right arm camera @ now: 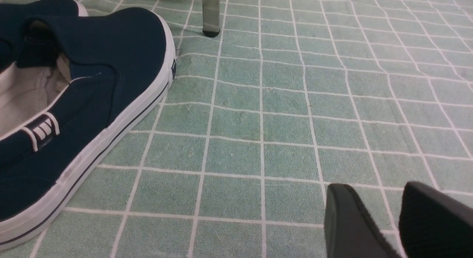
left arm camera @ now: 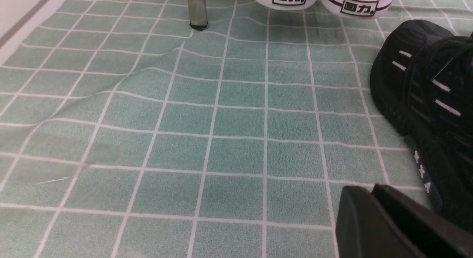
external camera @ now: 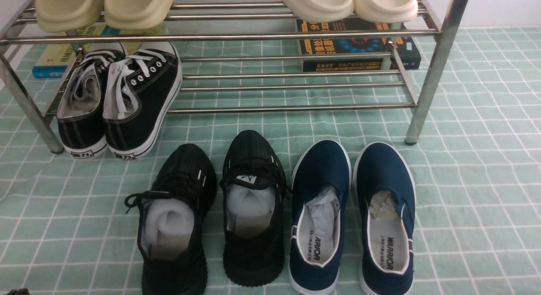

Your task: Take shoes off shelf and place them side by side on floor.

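Your black shoes [external camera: 215, 214] sit side by side on the floor [external camera: 465, 181] before the shelf [external camera: 435, 66], one just beside your left hand [left arm camera: 373, 221], whose fingers lie together, low over the tiles; your right hand [right arm camera: 399, 221] hovers low, fingers slightly apart, empty.

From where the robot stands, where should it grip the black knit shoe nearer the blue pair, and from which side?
Grip the heel collar of the black knit shoe from above: its opening faces up and the heel points toward the robot. The blue shoe crowds one side.
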Motion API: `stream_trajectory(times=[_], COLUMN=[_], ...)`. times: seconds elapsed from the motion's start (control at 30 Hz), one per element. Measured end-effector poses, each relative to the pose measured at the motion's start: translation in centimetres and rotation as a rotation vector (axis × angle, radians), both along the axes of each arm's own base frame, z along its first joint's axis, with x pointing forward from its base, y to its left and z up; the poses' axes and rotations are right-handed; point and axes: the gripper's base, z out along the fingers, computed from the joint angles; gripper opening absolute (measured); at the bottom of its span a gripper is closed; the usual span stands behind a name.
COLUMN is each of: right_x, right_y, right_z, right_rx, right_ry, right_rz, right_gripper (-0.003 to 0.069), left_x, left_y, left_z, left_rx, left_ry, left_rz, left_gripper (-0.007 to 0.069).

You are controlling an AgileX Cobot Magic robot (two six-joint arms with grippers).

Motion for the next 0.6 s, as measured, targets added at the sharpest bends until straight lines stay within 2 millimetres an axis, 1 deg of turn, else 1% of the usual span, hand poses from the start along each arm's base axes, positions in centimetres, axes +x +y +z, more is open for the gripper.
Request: stream_trajectory(times=[0.6], right_x=[0.00], right_y=[0.00], right_z=[0.00], right_rx=[0.000], right_ry=[0.000], right_rz=[0.000], right_gripper=[0.0237], left_x=[0.00], left_y=[0.09], left_z=[0.01], left_rx=[0.025], left_ry=[0.000], left_rz=[0.002], left_gripper=[0.0081])
